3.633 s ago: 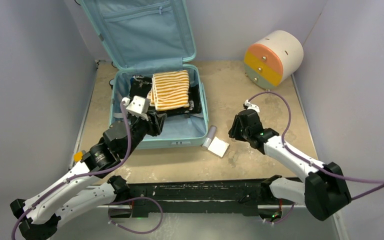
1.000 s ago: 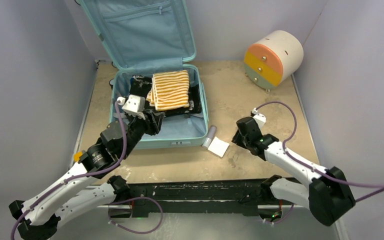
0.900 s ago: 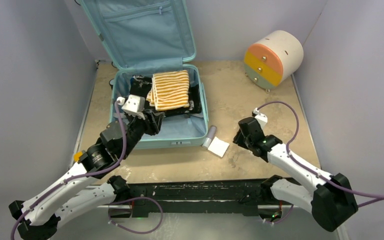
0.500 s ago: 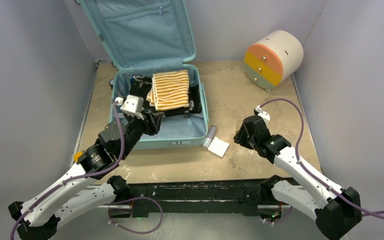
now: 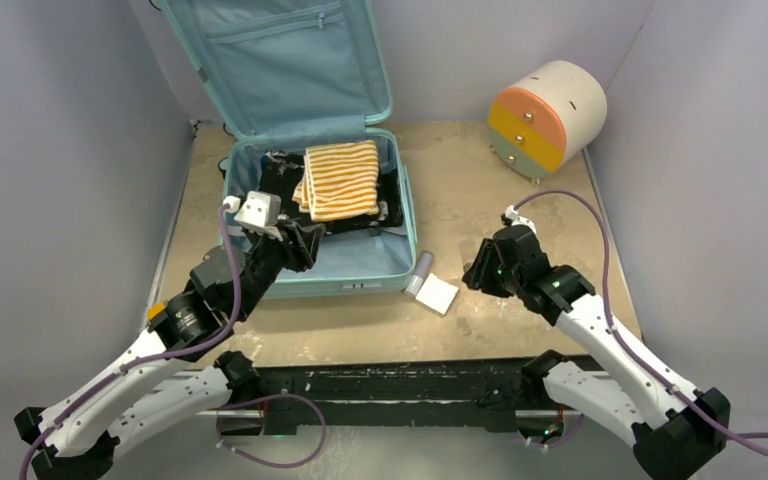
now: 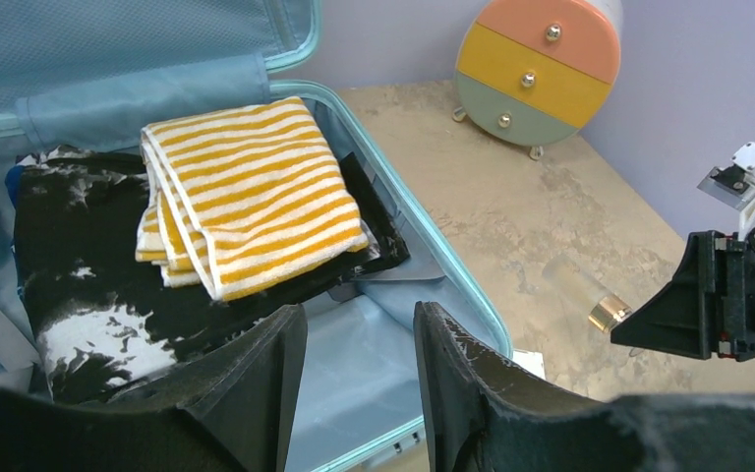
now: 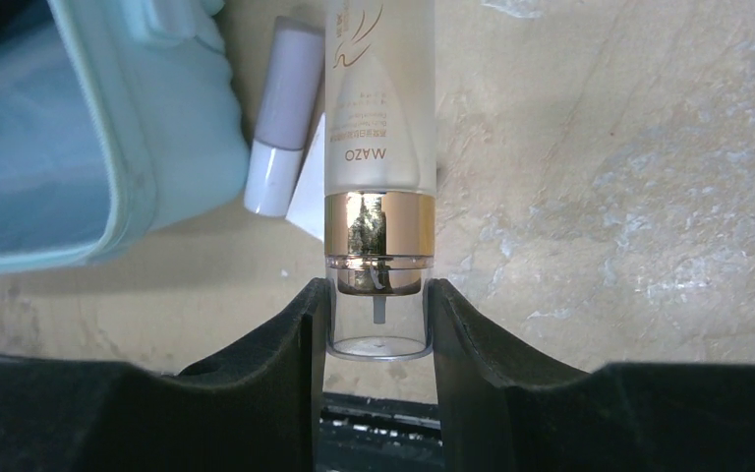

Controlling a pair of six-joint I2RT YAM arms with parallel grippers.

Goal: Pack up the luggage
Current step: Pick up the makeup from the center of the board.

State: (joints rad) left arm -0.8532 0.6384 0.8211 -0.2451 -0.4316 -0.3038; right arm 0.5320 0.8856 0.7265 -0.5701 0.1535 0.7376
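Observation:
The luggage (image 5: 408, 232) is a pale teal suitcase lying open, its lid (image 5: 290, 60) leaning on the back wall. A black-and-white garment (image 6: 98, 295) lies inside with an orange-and-white striped towel (image 5: 341, 178) folded on top. My left gripper (image 6: 359, 320) hovers open over the suitcase's empty front part, nothing between its fingers. My right gripper (image 7: 377, 295) is shut on the clear cap of a frosted bottle (image 7: 378, 98) with a gold band. The bottle (image 6: 575, 287) points toward the back of the table, just right of the suitcase's front corner.
A lavender tube (image 5: 419, 272) and a white square packet (image 5: 438, 294) lie on the table by the suitcase's front right corner. A round cream drawer unit (image 5: 545, 115) with orange, yellow and green fronts stands at the back right. Grey walls close in both sides.
The right arm's elbow has swung out toward the lower right while its gripper stayed near the same spot by the packet. The left wrist has drifted slightly left.

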